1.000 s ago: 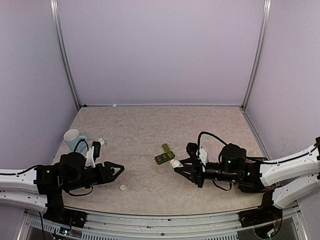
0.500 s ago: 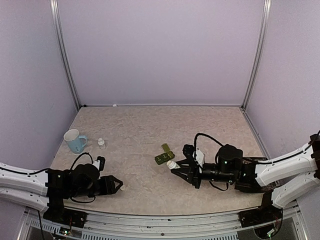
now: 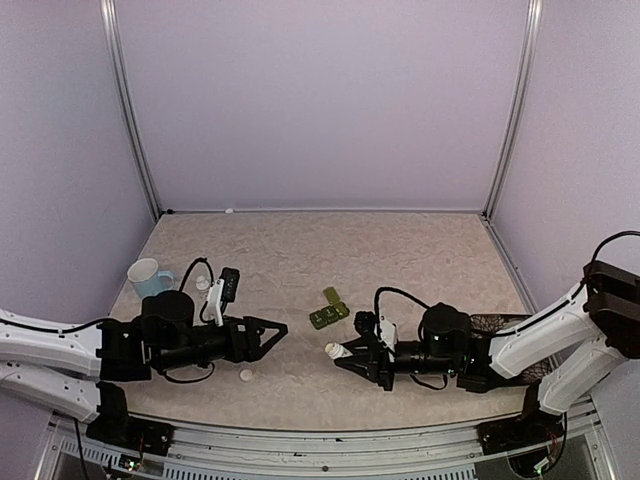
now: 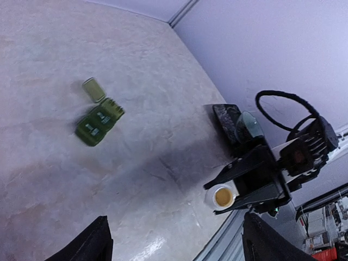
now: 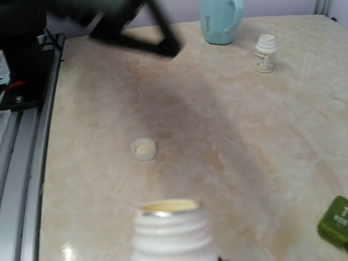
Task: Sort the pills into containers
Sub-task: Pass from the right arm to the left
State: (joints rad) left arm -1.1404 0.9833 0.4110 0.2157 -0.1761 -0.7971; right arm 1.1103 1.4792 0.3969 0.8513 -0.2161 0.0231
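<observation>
Since the earlier frame the left arm has swung out from the desk's [image 3: 420, 250] near-left corner toward the middle, and the right arm has drawn back from the pill-box toward the near edge.

The left gripper [image 3: 274, 340] now hangs over the desk with its jaws spread wide and nothing between them. A loose white cap [image 3: 245, 375] lies on the desk just nearer the near edge than that gripper. The right gripper [image 3: 345, 353] is clamped on a small white bottle [image 3: 334, 350]. The bottle is uncapped and tilted so that its mouth faces the left arm. In the left wrist view its mouth shows a tan interior [image 4: 223, 197], possibly pills, though the view is too blurred to be sure.

The dark green pill-box [image 3: 326, 316] lies flat on the desk near its middle, slightly toward the near edge, just beyond the white bottle and apart from both grippers. One end lid [image 4: 93, 89] stands flipped open toward the far edge; the other compartments look shut.

Near the left edge stand a light blue mug [image 3: 146, 276] and, beside it, a small capped bottle [image 5: 265, 53].
</observation>
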